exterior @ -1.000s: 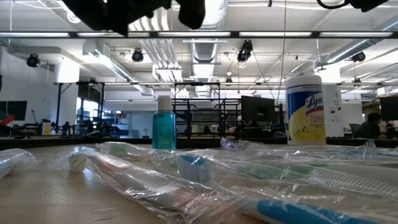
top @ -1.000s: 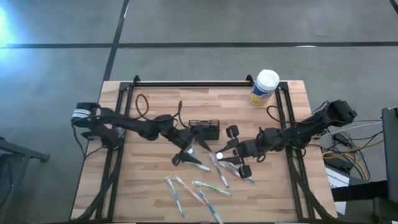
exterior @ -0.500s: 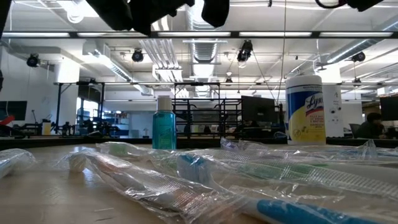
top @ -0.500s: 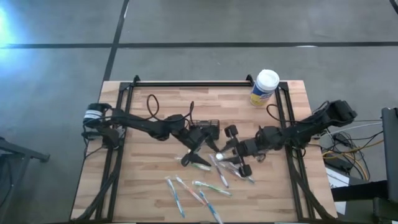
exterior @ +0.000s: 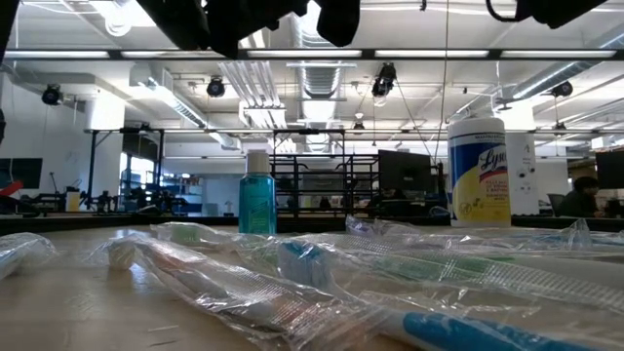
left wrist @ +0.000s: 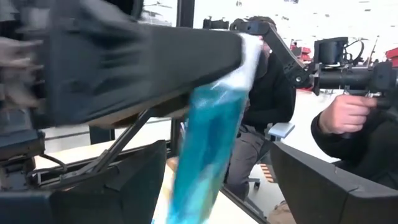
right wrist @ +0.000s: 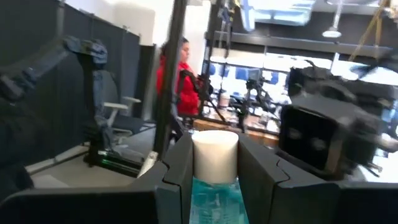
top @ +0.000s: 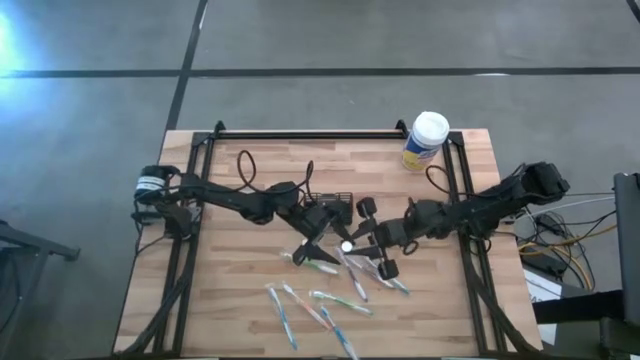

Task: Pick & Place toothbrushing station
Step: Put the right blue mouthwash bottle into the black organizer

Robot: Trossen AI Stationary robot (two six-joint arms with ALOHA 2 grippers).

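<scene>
While the right gripper [right wrist: 214,180] clamps a blue-liquid bottle [right wrist: 216,163] by its neck, the left gripper [top: 318,243] hangs released beside it at mid-table.

Item held: the white-capped bottle, pinched between the right fingers [right wrist: 180,163] and carried clear of the wood. In the left wrist view it shows as a blue streak between that arm's wide-open fingers [left wrist: 134,180], not touched by them. Change over the last second: the left arm has swung inward across the table [top: 240,300], and the right gripper has shifted slightly toward it. Task item: the toothbrushing station [top: 332,207], a black wire-mesh holder, stands just behind the left gripper, unheld. Loose stock: wrapped toothbrushes [top: 322,305] scattered toward the front edge. Judgement: the bottle looks bound for the open left gripper, and the approach is nearly made.
</scene>
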